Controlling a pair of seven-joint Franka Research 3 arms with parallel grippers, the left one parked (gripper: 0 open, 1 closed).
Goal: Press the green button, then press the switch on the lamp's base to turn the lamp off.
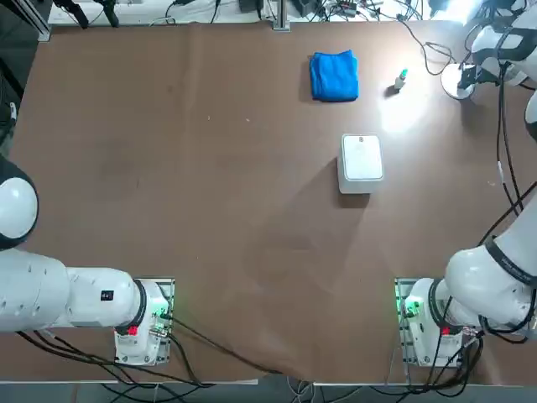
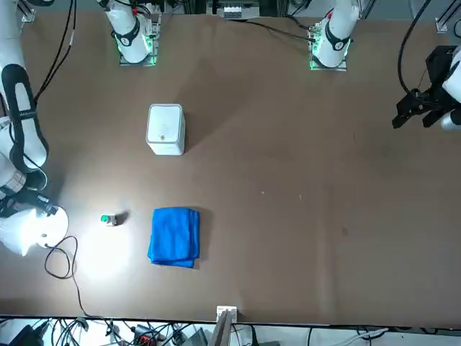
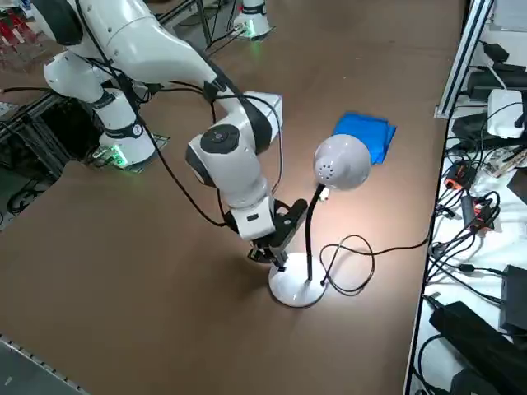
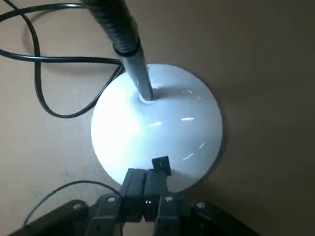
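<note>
Tabletop (image 1: 210, 210) carries everything, with the right arm (image 3: 235, 156) reaching out to its far right part; that arm is the nearer one to the lamp. The lamp's base (image 4: 157, 123) lies flat under the right gripper (image 4: 145, 172), its stalk (image 4: 139, 73) rising across the disc from the fingers. The fingers are together, and I see nothing clamped between them. Just past their tips, on the disc near its rim, sits a small dark block that looks like the switch (image 4: 161, 164); whether they touch it I cannot tell. The coming press probably needs only a slight shift towards that block, then down. The green button (image 2: 105, 218) stands apart, to the robot's left of the base.
</note>
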